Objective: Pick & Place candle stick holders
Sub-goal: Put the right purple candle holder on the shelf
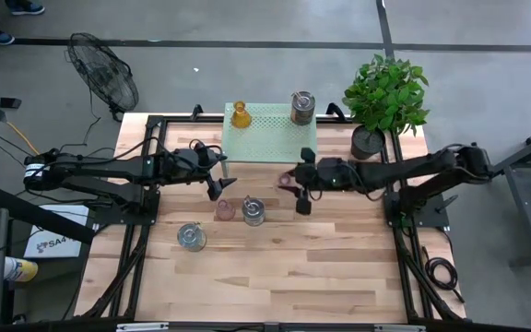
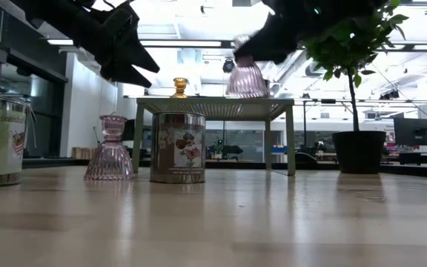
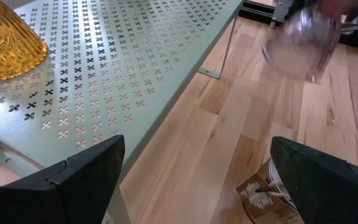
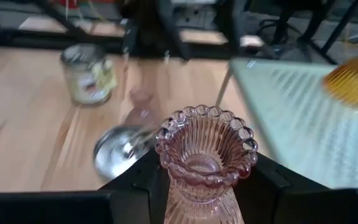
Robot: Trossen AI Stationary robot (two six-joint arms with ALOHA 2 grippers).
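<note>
My right gripper (image 1: 298,187) is shut on a pale pink glass holder (image 4: 204,155), lifted by the near edge of the pale green stand (image 1: 270,129); it also shows in the low view (image 2: 247,78). My left gripper (image 1: 215,184) hangs open and empty off the stand's near left corner. An amber glass holder (image 1: 240,114) and a silvery cylinder (image 1: 302,106) stand on the stand. A second pink holder (image 1: 225,209) and two silvery cylinders (image 1: 253,211) (image 1: 191,236) stand on their bases on the table. My right gripper pinches the pink holder's narrow neck between its two fingers (image 4: 135,183), below the scalloped rim (image 4: 205,134). The holder stands upright in the hold, rim up, lifted clear of the table at about the height of the stand's top.
A dark plant pot (image 1: 369,140) with a leafy plant stands at the far right, beside the stand. Bare wood lies across the near half of the table (image 1: 284,277). A fan (image 1: 104,69) stands on the floor beyond the far left corner.
</note>
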